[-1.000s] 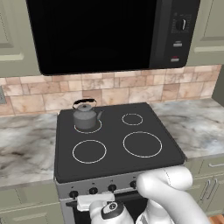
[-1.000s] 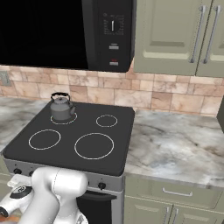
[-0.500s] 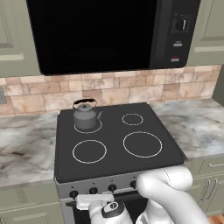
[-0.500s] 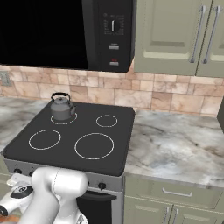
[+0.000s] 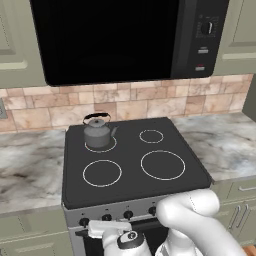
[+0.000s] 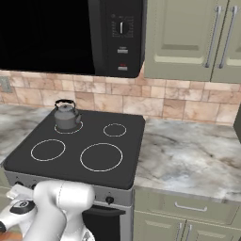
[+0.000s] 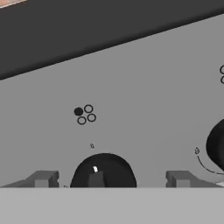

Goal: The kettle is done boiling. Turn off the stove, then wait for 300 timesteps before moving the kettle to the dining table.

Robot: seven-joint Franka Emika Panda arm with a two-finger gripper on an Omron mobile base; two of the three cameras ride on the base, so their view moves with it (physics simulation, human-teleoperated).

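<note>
The grey kettle stands upright on the back-left burner of the black stove. My gripper is low at the stove's silver front panel, far below the kettle. It is open: its fingertips stand wide apart on either side of a black knob, with a gap on each side. In the left base view the hand sits just under the left knobs. The dining table is out of view.
A black microwave hangs over the stove. Marble counters flank it, with olive cabinet doors above at the right. Another knob shows at the right edge of the hand view.
Kettle and cameras stand as they did a second ago; the arm has shifted a little and its hand has tilted. The base views are too coarse to show any change at the fingers.
</note>
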